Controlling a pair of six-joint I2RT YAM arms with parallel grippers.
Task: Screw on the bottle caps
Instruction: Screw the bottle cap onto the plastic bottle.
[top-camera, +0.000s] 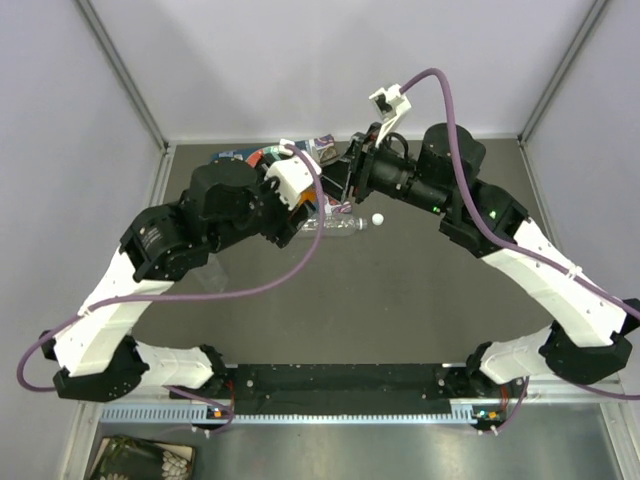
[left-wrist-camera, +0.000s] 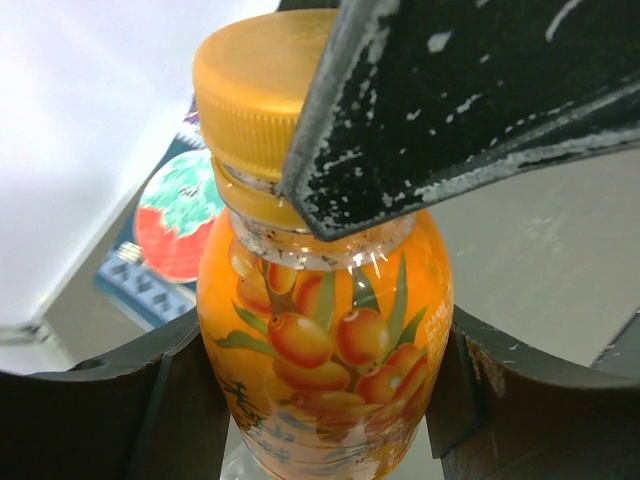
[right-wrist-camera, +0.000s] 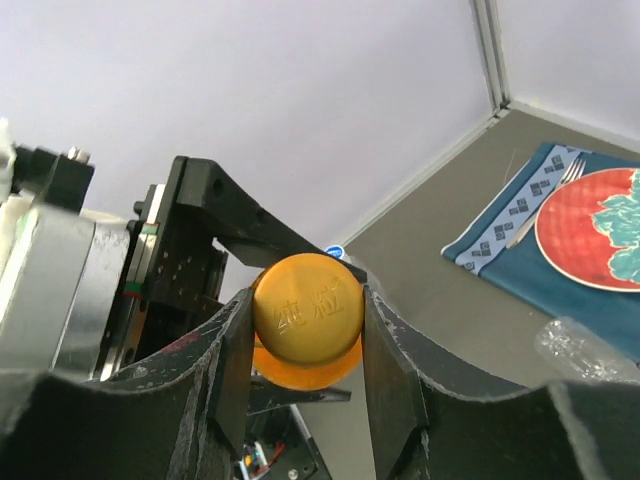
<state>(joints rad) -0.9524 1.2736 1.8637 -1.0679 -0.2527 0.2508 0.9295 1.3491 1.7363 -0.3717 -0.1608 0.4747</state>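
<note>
We see two robot arms meeting over the far part of a dark counter (top-camera: 400, 310). The left pincer (left-wrist-camera: 325, 375) is closed around the body of the squat orange bottle (left-wrist-camera: 320, 320), with one finger on each side of its fruit-printed label. We can tell that the bottle does not touch the counter. The orange cap (right-wrist-camera: 307, 305) sits on the bottle's neck, and the right pincer (right-wrist-camera: 307, 325) has narrowed onto it, a finger pressed to each side. A white cap (top-camera: 377, 219) lies on the counter just below the two pincers, beside the end of a clear bottle (top-camera: 338, 226) lying on its side. Near the back wall, a red-and-teal plate (right-wrist-camera: 590, 230) rests on a blue patterned mat (right-wrist-camera: 500, 235).
</note>
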